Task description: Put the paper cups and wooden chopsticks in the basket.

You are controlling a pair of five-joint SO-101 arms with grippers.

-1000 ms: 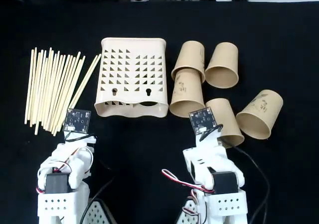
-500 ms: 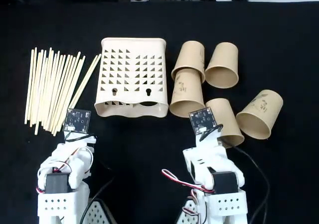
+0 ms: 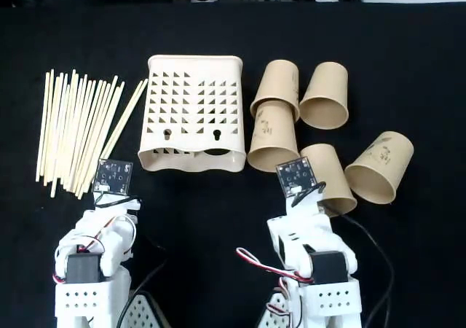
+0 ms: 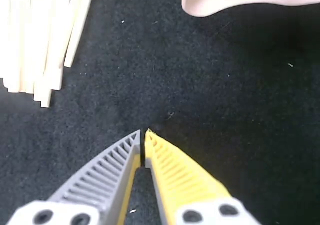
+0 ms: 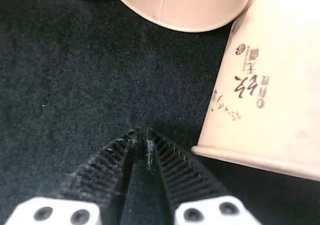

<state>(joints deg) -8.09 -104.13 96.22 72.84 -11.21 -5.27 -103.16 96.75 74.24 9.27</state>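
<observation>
A cream perforated basket lies on its side on the black table, its mouth toward the arms. Several wooden chopsticks lie in a bundle to its left. Several brown paper cups lie on their sides to its right. My left gripper is shut over bare cloth, near the chopstick ends and a basket corner. My right gripper is shut over the cloth, close beside a lying paper cup, with another cup's rim farther ahead.
Both arm bases stand at the table's near edge, the left arm and the right arm. A dark strip of cloth runs between the arms and the basket.
</observation>
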